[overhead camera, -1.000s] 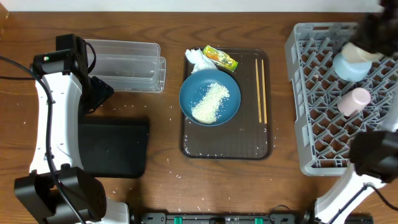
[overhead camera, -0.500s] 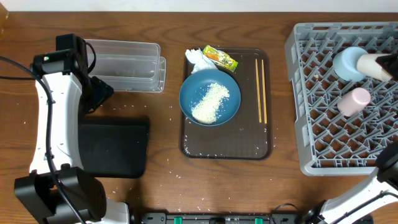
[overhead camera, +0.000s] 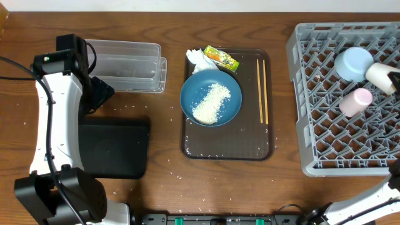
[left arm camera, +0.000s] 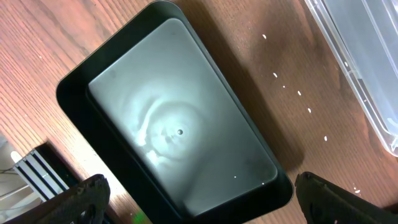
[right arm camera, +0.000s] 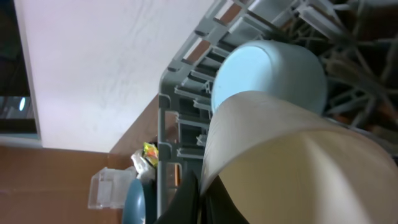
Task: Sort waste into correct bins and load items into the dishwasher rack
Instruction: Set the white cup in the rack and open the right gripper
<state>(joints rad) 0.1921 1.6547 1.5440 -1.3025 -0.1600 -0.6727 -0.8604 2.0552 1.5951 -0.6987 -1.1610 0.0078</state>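
Two arms work at a wooden table (overhead camera: 169, 187), and the left one reaches up along its left side. Nearest the robot on that side sits the black tray (overhead camera: 112, 148). The left gripper (left arm camera: 199, 186) hangs above it with its jaws spread wide and nothing between them, one finger showing at each lower corner of the left wrist view. A few stray rice grains (left arm camera: 298, 93) lie on the wood between the tray and the clear tub (overhead camera: 128, 65), which stands farther back, close to the tray but apart from it. In the middle lies the brown serving tray (overhead camera: 228, 147). The blue plate (overhead camera: 190, 94) rests on its left half, carrying a rice pile (overhead camera: 212, 102) at its centre. The chopsticks (overhead camera: 263, 90) lie side by side along the tray's right side, pointing away from the robot. Just past the plate's far rim, at the tray's far left corner, sits the crumpled napkin (overhead camera: 199, 58), with the snack wrapper (overhead camera: 222, 58) right beside it. The grey rack (overhead camera: 319, 125) fills the right side of the table. The pink cup (overhead camera: 355, 102) lies tilted among its pegs, and farther back the light blue bowl (overhead camera: 351, 62) sits in the grid. The right gripper (right arm camera: 198, 202) is clamped on the white cup (overhead camera: 379, 74), holding it at the rack's right edge just beside the bowl. I cannot tell whether the cup touches the pegs.
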